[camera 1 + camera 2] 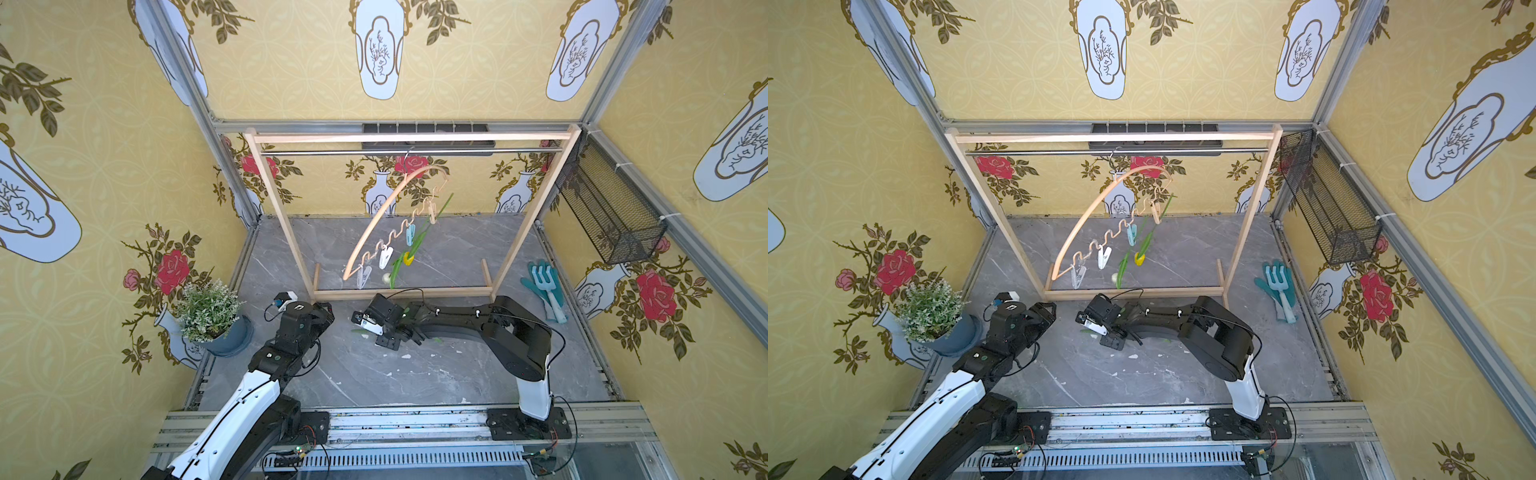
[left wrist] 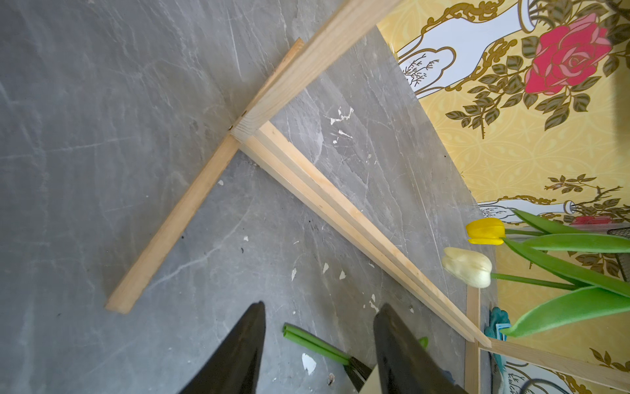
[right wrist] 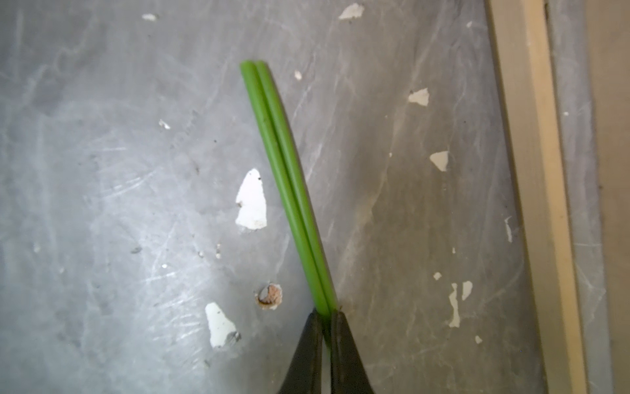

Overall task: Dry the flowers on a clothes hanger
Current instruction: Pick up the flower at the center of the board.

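- The arched light-wood clothes hanger (image 1: 376, 216), with its wavy lower bar and small pastel clothespins, is being carried steeply tilted by its metal hook. It is hanging on the metal rail (image 1: 332, 153) of the tall wooden rack (image 1: 281, 216) at the back of the grey marbled desk (image 1: 353, 374), as shown in both top views.
- A yellow-headed tulip (image 1: 408, 258) and a white-headed tulip (image 1: 386, 279) are being suspended head-down beneath the higher end of the wavy bar. Which pin is gripping which stem cannot be told.
- A pair of thin green tulip stems (image 3: 289, 191), side by side, is being pinched between the closed tips of the right pincer (image 3: 327, 317). They are low over the desk, in front of the rack's base bar, and their heads are being hidden by the arm.
- The left pincer (image 2: 322, 304) is being held with its jaws well apart and nothing gripped. It is above the desk, near the cut ends of the stems but clear of them.
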You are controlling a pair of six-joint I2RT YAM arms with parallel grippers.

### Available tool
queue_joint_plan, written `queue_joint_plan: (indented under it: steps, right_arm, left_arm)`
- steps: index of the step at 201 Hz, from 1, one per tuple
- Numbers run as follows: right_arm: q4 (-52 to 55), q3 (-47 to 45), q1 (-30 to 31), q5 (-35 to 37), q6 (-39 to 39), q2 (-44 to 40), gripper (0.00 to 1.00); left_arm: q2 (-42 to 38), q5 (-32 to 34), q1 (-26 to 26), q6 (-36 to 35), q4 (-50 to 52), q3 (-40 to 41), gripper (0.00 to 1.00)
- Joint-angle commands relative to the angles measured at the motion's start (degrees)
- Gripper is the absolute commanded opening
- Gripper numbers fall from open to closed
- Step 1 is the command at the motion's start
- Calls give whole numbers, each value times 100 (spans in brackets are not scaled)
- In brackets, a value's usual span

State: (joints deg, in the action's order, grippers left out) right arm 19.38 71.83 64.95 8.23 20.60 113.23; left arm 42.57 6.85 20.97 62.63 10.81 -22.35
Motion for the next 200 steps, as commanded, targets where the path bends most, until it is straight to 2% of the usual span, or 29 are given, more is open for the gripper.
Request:
queue_joint_plan:
  steps: [1,9,64,107,122,148,159,183,200]
  right_arm:
    - [164,1,-35,-76,-49,2,3]
    - [163,10,-44,-84,-54,-36,0]
    - [156,156,-240,-477,-287,-620,0]
    - [-28,-85,-450,-753,-651,-1070,0]
    - [-222,-260,-517,-872,-857,-1221,0]
    - [-568,-386,-634,-968,-1281,-1375,0]
    - [-745,-432,-684,-1048,-1464,-1479,0]
    - [-951,-383,-720,-1304,-1721,-1653,0]
    - [-1021,-302,-712,-1485,-1801,-1686,0]
  left_arm:
    - [15,-3,-5,-47,-105,-37,56]
    - [7,6,-5,-49,-101,-40,56]
    - [32,3,-5,-55,-96,-79,56]
    - [-6,-165,-5,-77,-294,-23,56]
    - [-66,-566,-5,-199,-877,150,61]
    - [-39,-1733,2,-304,-2824,668,64]
    - [66,-2027,3,-286,-3254,746,64]
    - [344,-2552,50,-356,-3967,794,59]
    - [560,-2687,158,-409,-4346,829,55]
